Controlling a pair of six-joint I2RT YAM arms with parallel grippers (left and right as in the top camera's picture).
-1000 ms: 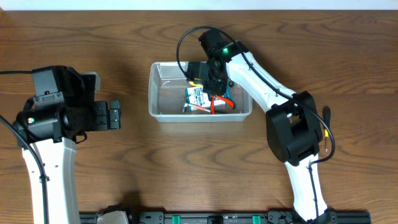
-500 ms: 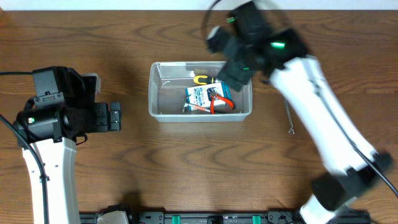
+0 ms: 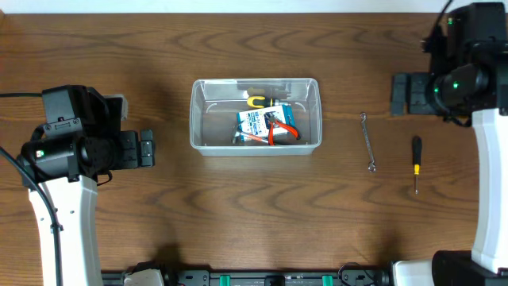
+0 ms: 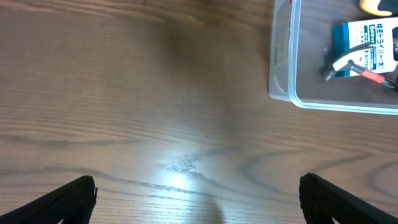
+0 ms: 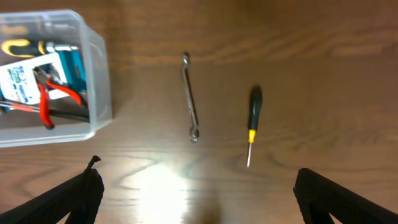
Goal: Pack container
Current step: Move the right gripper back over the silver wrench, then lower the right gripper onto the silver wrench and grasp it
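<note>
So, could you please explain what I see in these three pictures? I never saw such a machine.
These are two robot arms at a wooden table. One picture looks down from above; the other two come from cameras on each wrist, so the dark shapes in their bottom corners are the fingers. The left gripper and right gripper are both open and hold nothing. A clear container holds red pliers and a blue packet. A wrench and a screwdriver lie outside it, near the right arm.

Items shown: one clear container [image 3: 213, 131], one pair of red-handled pliers [image 3: 278, 132], one yellow-handled tool [image 3: 255, 100], one blue-and-white printed packet [image 3: 253, 122], one slim wrench [image 3: 367, 143], one black-handled screwdriver [image 3: 415, 155].
</note>
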